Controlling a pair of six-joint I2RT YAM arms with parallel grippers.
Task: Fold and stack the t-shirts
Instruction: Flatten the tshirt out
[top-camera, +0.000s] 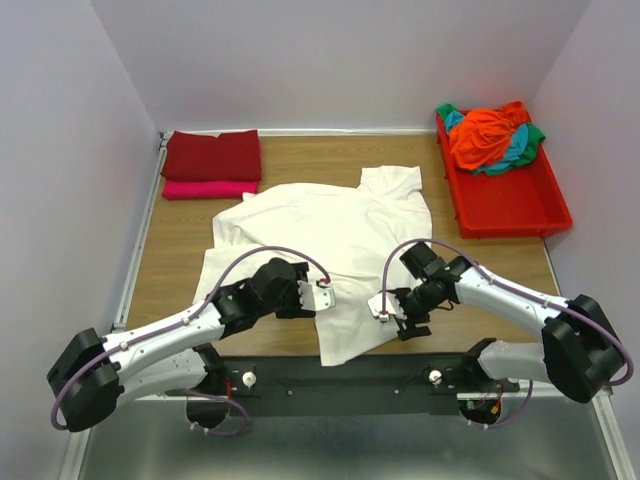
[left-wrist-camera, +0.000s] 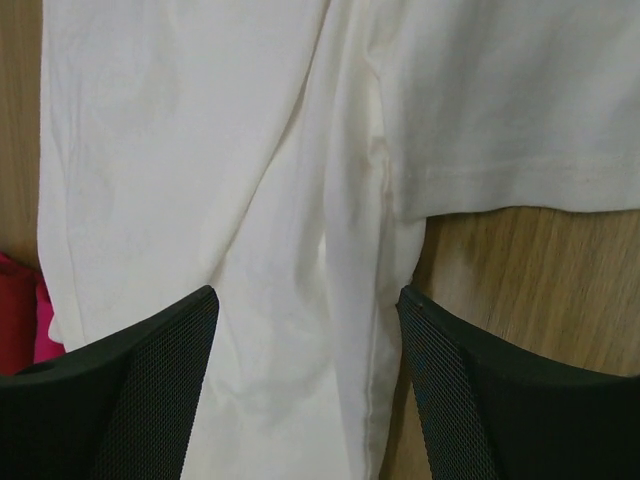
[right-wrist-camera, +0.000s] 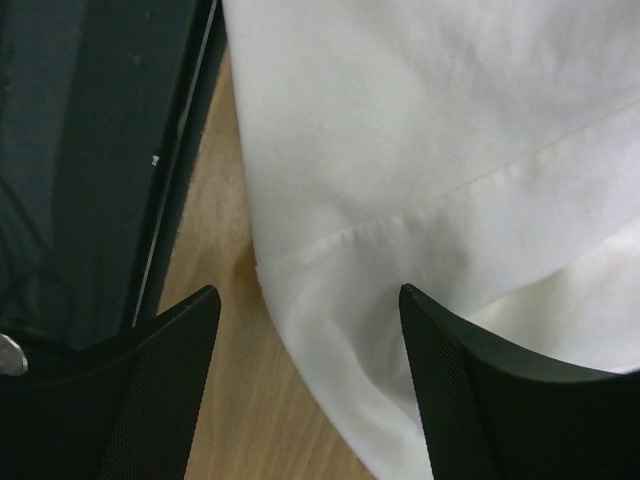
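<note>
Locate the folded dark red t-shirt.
Top external view: the folded dark red t-shirt sits far left on the table, the folded pink t-shirt along its near edge, beyond the white t-shirt.

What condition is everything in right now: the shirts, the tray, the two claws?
cream-white t-shirt: spread out, rumpled, unfolded
dark red t-shirt: folded, atop the pink one
pink t-shirt: folded, underneath
orange, teal and green t-shirts: crumpled heap in the tray
red tray: heap at its far end
left gripper: open above the cream-white t-shirt
right gripper: open above its near hem
</note>
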